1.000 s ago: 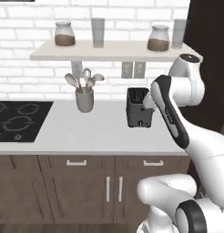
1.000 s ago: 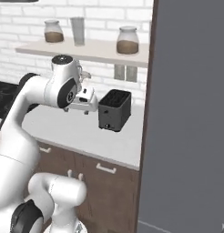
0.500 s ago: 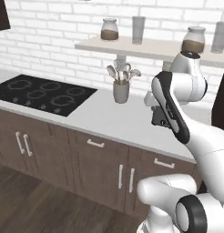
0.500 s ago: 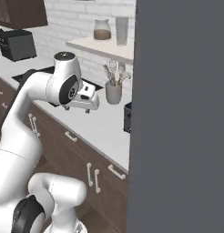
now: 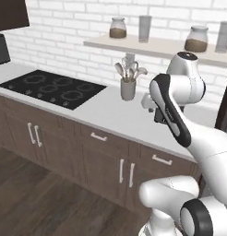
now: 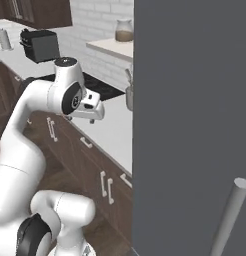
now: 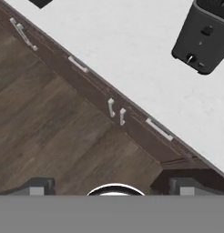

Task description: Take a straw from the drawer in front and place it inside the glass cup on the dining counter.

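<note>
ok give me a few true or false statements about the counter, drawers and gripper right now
1. A black cooktop is set into the pale worktop. True.
2. The gripper is shut on a straw. False: its fingertips stand wide apart with nothing between them.
3. A grey utensil holder stands on the worktop below the shelf. True.
4. The drawer under the worktop is pulled out. False: every drawer front sits flush and closed.
5. The shelf is bare. False: jars and a glass stand on it.
6. A black toaster sits on the worktop. True.
</note>
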